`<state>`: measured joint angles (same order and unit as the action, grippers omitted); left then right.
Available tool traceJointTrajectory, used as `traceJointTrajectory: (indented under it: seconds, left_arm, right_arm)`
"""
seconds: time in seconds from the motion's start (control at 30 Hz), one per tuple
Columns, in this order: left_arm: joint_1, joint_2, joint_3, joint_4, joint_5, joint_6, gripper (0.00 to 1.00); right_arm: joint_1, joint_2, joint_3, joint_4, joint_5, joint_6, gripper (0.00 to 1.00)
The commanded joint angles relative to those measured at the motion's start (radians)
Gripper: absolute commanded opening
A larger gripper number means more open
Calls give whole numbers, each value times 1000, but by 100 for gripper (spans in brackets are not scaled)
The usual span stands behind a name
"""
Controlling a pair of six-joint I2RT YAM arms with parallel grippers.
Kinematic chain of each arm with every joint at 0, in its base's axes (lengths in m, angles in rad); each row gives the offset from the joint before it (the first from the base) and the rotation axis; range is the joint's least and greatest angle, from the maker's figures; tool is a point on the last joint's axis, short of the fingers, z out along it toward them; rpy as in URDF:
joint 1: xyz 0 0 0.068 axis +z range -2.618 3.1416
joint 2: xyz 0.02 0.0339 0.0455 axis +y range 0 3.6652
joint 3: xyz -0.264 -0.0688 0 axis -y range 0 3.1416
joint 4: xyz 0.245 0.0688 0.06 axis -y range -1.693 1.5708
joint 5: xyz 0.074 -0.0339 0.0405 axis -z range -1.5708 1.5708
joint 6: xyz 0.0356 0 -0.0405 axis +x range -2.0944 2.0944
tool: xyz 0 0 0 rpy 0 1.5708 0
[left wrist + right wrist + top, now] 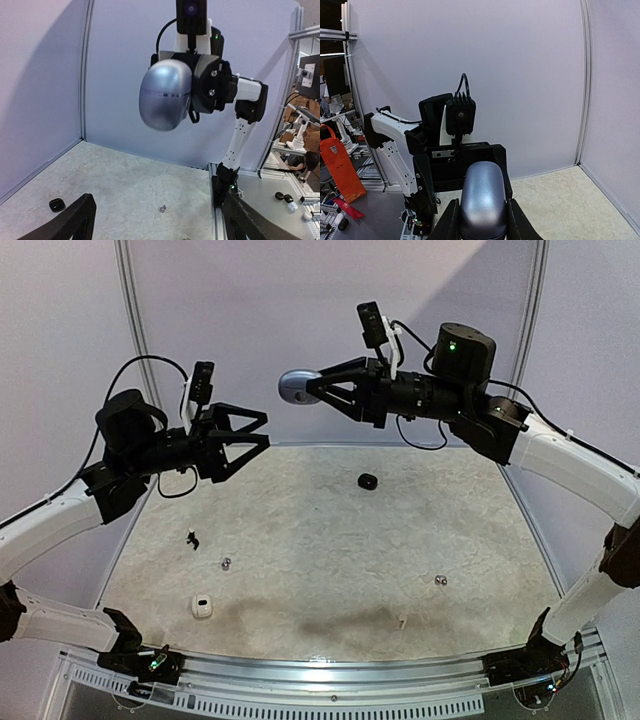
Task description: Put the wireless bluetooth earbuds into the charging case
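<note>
Several earbuds (226, 563) are lying loose on the table (320, 530) while our right gripper (310, 388) is clamping the closed silver case (292, 386) aloft and our left gripper (265, 428) is gaping empty, so we are lining it up squarely with the lid seam (165, 93), keeping the case steady.

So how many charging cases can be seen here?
3: a silvery-grey case held in the right gripper, a black case at the far centre of the table, and a white case near left. None looks hidden.

top: overhead, facing table (330, 540) | wrists: level, facing each other (share silver case (165, 95))
</note>
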<state>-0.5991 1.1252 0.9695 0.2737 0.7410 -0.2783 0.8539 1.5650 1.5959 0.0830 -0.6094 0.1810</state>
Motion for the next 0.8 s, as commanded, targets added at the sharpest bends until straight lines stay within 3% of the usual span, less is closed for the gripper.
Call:
traceJointTrajectory:
  seconds: [0.0, 0.07, 0.23, 0.77]
  left_arm:
    - [-50, 12, 4, 168, 0, -79, 90]
    - [-63, 17, 8, 167, -15, -69, 88]
    - [-92, 40, 21, 178, -57, -56, 69]
    - [-123, 94, 72, 178, -86, -39, 48]
  right_arm:
    - [17, -3, 5, 34, -45, -45, 0]
    - [20, 1, 9, 40, -54, -46, 0]
    - [27, 15, 23, 29, -61, -54, 0]
    - [30, 48, 42, 15, -91, -66, 0]
